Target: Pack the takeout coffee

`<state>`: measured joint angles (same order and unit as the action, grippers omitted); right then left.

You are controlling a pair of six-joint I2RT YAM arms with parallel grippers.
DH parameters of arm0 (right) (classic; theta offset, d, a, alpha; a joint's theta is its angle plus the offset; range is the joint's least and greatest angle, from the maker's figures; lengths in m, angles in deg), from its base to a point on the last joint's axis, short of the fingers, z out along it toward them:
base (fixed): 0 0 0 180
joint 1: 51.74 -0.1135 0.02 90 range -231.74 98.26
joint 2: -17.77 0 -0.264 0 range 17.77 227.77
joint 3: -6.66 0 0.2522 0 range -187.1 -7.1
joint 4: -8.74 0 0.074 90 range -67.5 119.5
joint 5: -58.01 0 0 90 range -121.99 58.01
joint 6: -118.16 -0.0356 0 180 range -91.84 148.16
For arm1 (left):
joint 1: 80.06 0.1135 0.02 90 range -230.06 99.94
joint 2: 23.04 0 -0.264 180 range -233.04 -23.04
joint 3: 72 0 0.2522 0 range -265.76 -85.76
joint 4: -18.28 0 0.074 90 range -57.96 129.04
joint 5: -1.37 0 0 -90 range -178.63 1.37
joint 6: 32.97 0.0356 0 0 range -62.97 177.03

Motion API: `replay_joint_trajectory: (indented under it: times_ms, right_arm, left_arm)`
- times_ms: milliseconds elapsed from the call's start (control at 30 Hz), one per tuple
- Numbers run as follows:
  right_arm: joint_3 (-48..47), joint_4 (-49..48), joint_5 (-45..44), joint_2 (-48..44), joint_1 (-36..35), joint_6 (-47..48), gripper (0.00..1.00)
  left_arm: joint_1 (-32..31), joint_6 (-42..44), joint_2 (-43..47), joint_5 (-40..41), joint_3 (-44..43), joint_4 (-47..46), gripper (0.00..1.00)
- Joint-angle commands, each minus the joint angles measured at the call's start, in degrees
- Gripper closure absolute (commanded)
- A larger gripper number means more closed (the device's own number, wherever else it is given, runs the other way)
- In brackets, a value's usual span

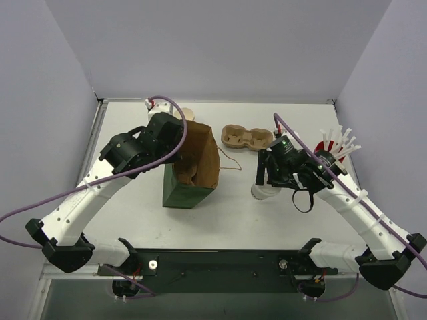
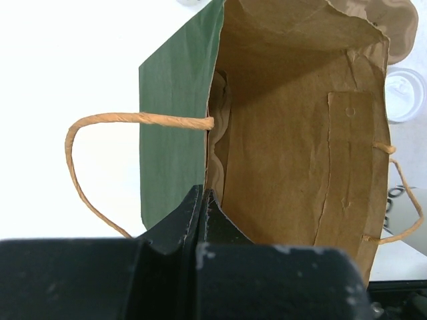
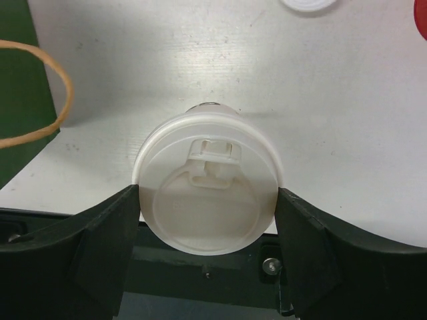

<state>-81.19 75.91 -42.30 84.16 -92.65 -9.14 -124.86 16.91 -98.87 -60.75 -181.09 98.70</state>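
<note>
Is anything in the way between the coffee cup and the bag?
Nothing solid. Only bare table and the bag's thin handle loop lie between the coffee cup and the paper bag. The cardboard carrier sits farther back.

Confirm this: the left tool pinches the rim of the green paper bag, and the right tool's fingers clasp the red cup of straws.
One thing is wrong. The right tool clasps the small white paper cup with the round white plastic lid, one finger against each side of it, as the right wrist view shows. The left tool does pinch the rim of the green paper bag.
</note>
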Motion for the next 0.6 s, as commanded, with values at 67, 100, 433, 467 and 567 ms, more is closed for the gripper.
replay_joint_trajectory:
  times_ms: [67,100,433,467,567]
  right_arm:
    - [-10.36,7.06,-2.09,-1.7,0.65,0.3,0.4]
    - [-12.73,7.15,-2.0,-1.62,0.74,0.38,0.4]
    - [-24.95,6.63,-0.77,0.84,0.92,-0.05,0.41]
    - [-25.49,6.27,-0.33,1.19,0.92,-0.49,0.41]
    - [-27.6,4.17,1.07,1.98,0.83,-0.93,0.41]
  left_arm:
    - [0.41,10.84,-5.11,3.68,-9.78,1.98,1.0]
    - [0.32,11.72,-6.07,3.85,-10.92,2.51,1.0]
    - [-3.19,12.61,-17.32,7.37,-17.87,6.82,1.0]
    - [-3.37,12.17,-17.85,7.02,-18.22,6.91,1.0]
    - [-4.51,11.29,-19.44,7.1,-19.98,7.35,1.0]
